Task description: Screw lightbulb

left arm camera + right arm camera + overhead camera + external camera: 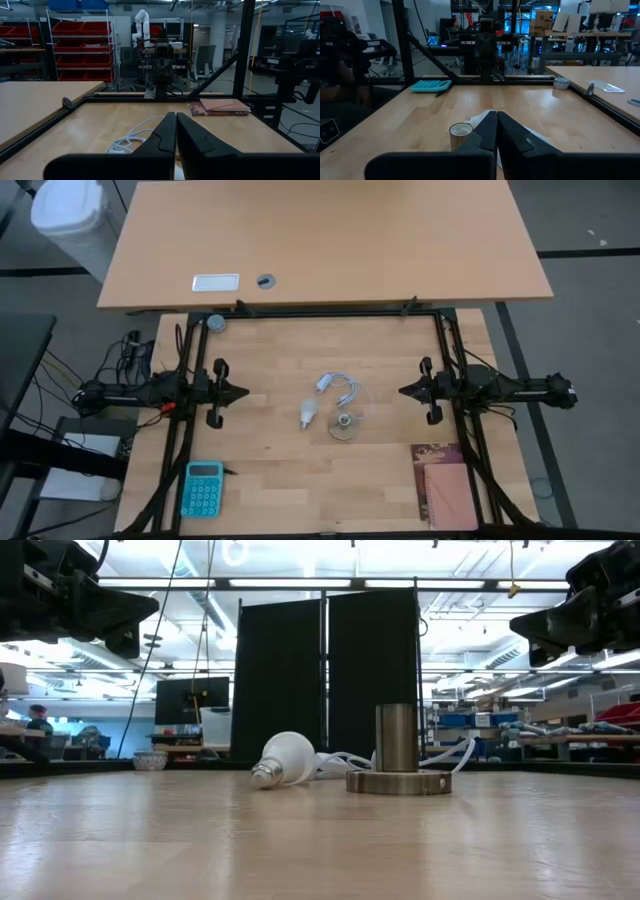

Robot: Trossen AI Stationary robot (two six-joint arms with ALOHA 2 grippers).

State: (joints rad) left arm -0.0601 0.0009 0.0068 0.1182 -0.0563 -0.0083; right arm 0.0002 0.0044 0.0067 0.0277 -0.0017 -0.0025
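The white lightbulb (308, 414) lies on its side at the table's middle, its greyish screw base (262, 776) on the wood. Right of it stands the round silvery socket (345, 425), an upright metal tube on a flat disc (398, 781). A coiled white cable (337, 387) lies just behind them. My left gripper (243, 392) hovers shut at the table's left side, pointing level toward the middle. My right gripper (404, 391) hovers shut at the right side, facing it. Both are well clear of the bulb.
A teal calculator (202, 488) lies at the near left. A maroon notebook (445, 484) lies at the near right. A small roll of tape (216, 323) sits at the far left corner. A black frame (330, 312) borders the table.
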